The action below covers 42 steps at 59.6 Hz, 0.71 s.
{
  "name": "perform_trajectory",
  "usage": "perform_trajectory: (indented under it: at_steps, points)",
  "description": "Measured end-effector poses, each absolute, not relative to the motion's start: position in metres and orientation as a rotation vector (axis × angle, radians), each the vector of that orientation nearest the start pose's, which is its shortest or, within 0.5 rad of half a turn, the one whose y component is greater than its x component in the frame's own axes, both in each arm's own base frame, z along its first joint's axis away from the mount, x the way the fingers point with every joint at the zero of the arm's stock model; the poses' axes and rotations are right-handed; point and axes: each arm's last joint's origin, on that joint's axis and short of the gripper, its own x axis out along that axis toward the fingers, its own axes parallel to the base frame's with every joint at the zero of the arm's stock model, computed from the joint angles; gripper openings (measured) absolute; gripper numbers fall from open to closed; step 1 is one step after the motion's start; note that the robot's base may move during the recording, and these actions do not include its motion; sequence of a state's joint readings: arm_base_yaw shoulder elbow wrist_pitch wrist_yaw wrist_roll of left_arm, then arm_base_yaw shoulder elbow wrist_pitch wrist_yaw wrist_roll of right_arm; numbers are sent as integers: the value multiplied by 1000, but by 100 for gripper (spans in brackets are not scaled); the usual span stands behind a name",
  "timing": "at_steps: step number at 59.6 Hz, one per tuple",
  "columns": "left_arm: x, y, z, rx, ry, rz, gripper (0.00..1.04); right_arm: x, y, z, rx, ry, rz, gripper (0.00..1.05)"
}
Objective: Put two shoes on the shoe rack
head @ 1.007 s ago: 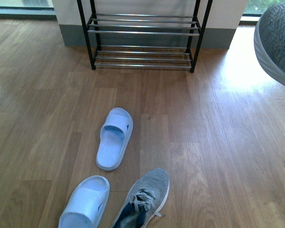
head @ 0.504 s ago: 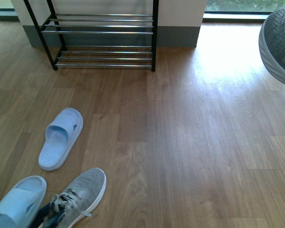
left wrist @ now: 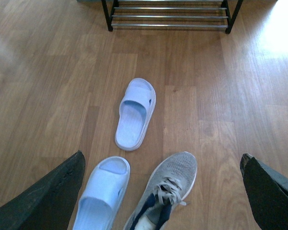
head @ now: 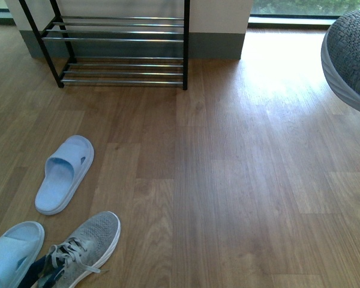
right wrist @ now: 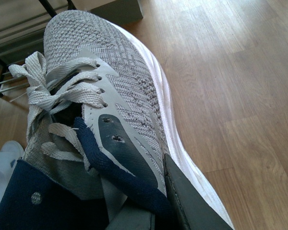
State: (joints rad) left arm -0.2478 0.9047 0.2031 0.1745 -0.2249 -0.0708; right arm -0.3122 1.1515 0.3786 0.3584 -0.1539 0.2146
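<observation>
My right gripper (right wrist: pixel 134 211) is shut on one grey sneaker (right wrist: pixel 120 81), a dark finger (right wrist: pixel 187 201) pressed against its white sole near the navy collar. In the front view that held sneaker (head: pixel 351 54) hangs at the right edge, above the floor. The other grey sneaker (head: pixel 78 249) lies on the floor at the lower left. It also shows in the left wrist view (left wrist: pixel 165 191), below my open left gripper (left wrist: pixel 162 158), whose fingers stand wide apart and empty. The shoe rack (head: pixel 117 42) stands against the wall at the far left, and its chrome bars (left wrist: pixel 170 17) are bare.
Two light blue slippers lie on the wooden floor, one (head: pixel 65 174) between the rack and the floor sneaker, the other (head: pixel 12 255) right beside that sneaker. A grey skirting (head: pixel 216 45) and a window run along the back wall.
In the front view the rack, slippers and floor sneaker have slid leftward, most of it in the first half second. The held sneaker stays at the right edge.
</observation>
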Motion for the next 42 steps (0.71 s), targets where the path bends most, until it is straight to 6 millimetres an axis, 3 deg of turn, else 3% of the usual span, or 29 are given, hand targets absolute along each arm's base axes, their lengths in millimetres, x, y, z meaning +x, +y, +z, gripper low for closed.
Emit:
perform_trajectory:
  at_steps: [8,12,15,27,33,42]
  points:
    - [203,-66,133,131,573,-75,95,209,-63,178,306,386,-203,1]
    - [223,-84,97,221,705,-100,95,209,-63,178,306,386,-203,1]
    - [228,-92,76,271,783,-123,95,209,-63,178,306,386,-203,1]
    - [221,-104,-4,435,1046,-171,95,209,-63,178,306,386,-202,1]
    - [211,-102,-26,475,1128,-171,95,209,-63,178,306,386,-203,1]
    - [204,-100,-40,496,1175,-144,95,209,-63,178,306,386,-202,1]
